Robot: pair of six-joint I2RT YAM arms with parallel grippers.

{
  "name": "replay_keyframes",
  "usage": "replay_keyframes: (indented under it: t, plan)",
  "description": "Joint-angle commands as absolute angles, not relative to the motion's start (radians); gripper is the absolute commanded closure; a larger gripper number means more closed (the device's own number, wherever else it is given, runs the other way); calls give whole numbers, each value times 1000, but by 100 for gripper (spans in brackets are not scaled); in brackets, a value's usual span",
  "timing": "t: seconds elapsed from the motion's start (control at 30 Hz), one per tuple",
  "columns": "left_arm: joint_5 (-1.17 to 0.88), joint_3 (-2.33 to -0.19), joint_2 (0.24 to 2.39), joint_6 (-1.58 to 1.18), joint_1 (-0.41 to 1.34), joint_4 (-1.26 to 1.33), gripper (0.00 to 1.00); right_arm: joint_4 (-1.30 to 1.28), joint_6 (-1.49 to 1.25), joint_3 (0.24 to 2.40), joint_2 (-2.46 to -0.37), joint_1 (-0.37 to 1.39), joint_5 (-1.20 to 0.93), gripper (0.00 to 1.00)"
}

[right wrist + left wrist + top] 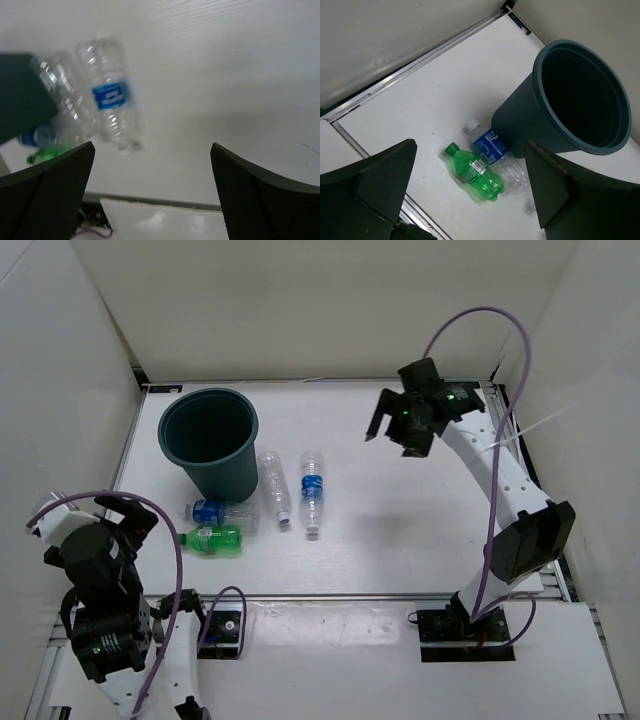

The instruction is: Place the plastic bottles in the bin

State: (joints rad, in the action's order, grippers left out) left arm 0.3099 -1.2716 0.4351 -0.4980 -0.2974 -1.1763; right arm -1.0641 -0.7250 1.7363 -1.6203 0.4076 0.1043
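Plastic bottles (312,490) lie by the bin (226,476); left hand (470,144), right hand (152,146) released.

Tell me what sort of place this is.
Probably a robot test cell: white walls box in a white table, two arms are bolted at its near edge, and a bin and plastic bottles sit on it.

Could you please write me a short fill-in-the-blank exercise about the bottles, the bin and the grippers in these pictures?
1. ____ plastic bottles lie on the table, all outside the bin.
2. The bottle closest to the table's near edge is coloured ____.
3. The bin stands ____, with its opening facing up.
4. The left gripper and the right gripper both stand ____, holding nothing.

Missing words: four; green; upright; open.
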Motion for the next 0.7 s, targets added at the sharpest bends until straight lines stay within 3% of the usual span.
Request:
replay_keyframes:
  t: [0.0, 0.1, 0.23, 0.67]
  plan:
    - [275, -1307, 457, -410, -273, -1149, 0, -930, -572, 1749, -1655, 485, -136, 0]
    - [276, -1307, 457, -419, -253, -1173, 0, -1036, -542, 1871, -1800, 538, -219, 0]
    - [218, -1237, 457, -442, -235, -1212, 0, -967, -476, 1936, -1871, 635, -235, 0]
    - [123, -1210, 500, -436, -161, -1195, 0, -927, -465, 2089, -2259, 635, -230, 0]
